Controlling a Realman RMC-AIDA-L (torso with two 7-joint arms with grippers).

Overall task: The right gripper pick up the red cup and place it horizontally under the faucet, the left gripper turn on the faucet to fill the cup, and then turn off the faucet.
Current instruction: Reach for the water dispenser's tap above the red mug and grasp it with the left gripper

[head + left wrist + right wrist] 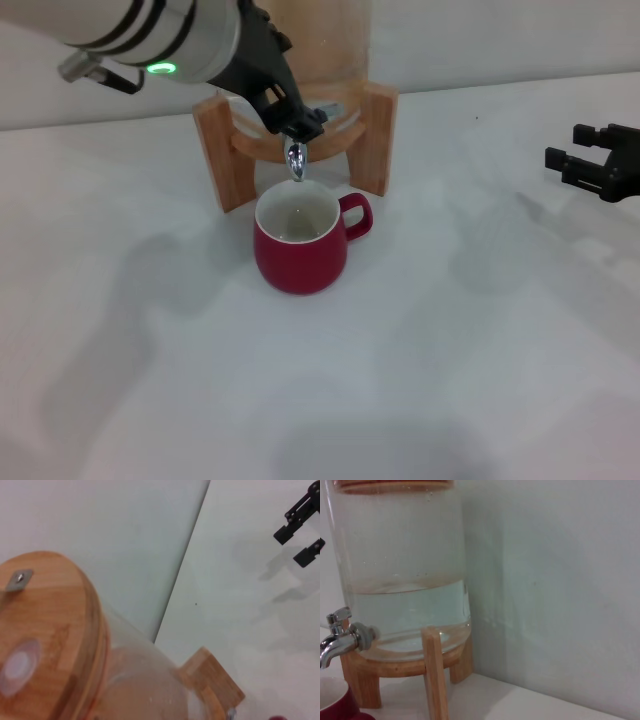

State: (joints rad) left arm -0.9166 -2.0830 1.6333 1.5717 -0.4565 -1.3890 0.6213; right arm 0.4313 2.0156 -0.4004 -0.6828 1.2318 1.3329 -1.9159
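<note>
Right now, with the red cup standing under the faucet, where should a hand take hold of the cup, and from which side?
Probably the loop handle. The red cup stands upright under the faucet, handle toward the robot's right, where the right hand waits open. The left hand crowds the space above the rim, so a sideways approach from the right looks safest.

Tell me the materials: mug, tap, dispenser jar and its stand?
Red cup: looks like glazed ceramic, dark red outside, white inside, soft sheen.
Faucet: polished metal, probably chrome-plated, given its mirror-like highlights.
Jar: clear glass or possibly clear plastic; the water line shows through.
Stand: light unpainted wood with visible grain; the lid looks like matching wood.
</note>
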